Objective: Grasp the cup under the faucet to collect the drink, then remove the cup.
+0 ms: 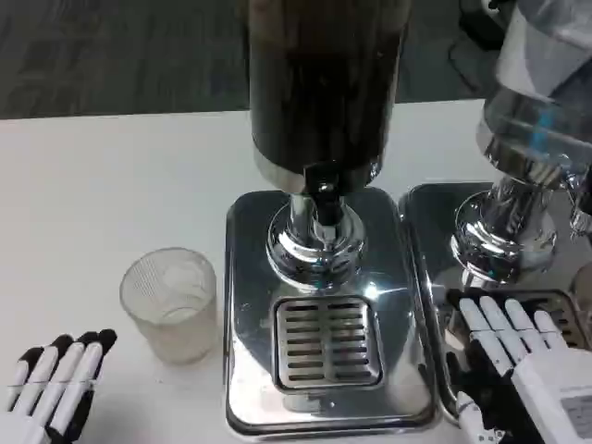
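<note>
Both hands are lying empty near the table's front edge, fingers stretched out and holding nothing.

Risk, as I am judging it: the clear plastic cup point(169, 302) is looking light, so a hard or off-centre squeeze may be tipping or crushing it, or knocking it against the tray point(242, 277). It is standing upright on the white table point(92, 185), just beside the tray's left edge, not under the faucet point(323, 182). My left hand point(54, 384) is resting near it, below-left, not touching; my right hand point(523, 365) is lying well apart.

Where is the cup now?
The cup stands on the table's left side, beside the dispenser's drip tray, ahead of the left hand.
</note>
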You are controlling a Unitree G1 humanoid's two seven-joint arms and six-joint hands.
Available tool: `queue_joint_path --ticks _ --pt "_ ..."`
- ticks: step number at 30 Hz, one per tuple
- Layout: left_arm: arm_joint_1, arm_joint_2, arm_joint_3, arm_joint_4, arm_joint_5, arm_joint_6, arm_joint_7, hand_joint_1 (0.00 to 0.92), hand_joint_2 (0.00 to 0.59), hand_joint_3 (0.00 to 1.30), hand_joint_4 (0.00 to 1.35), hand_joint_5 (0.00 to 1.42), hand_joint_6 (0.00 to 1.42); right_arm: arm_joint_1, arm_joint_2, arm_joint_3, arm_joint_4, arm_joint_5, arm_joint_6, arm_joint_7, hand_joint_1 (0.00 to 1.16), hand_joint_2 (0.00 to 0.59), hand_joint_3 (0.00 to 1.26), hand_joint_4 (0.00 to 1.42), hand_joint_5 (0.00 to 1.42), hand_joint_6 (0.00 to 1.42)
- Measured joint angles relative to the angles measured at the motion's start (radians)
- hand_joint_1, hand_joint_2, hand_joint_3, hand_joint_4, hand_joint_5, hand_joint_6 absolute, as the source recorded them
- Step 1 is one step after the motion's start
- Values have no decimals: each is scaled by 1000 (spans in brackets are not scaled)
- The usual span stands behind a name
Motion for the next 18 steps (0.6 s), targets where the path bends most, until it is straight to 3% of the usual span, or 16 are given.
queue_joint_path --ticks 7,18 --pt "-11 0 -8 1 -3 0 -10 0 241 0 0 0 0 10 40 1 -9 -1 40 -9 0 586 0 0 0 0" --pt "-49 1 -26 14 -10 0 -10 0 243 0 0 0 0 30 42 1 -16 0 40 -45 0 586 0 0 0 0"
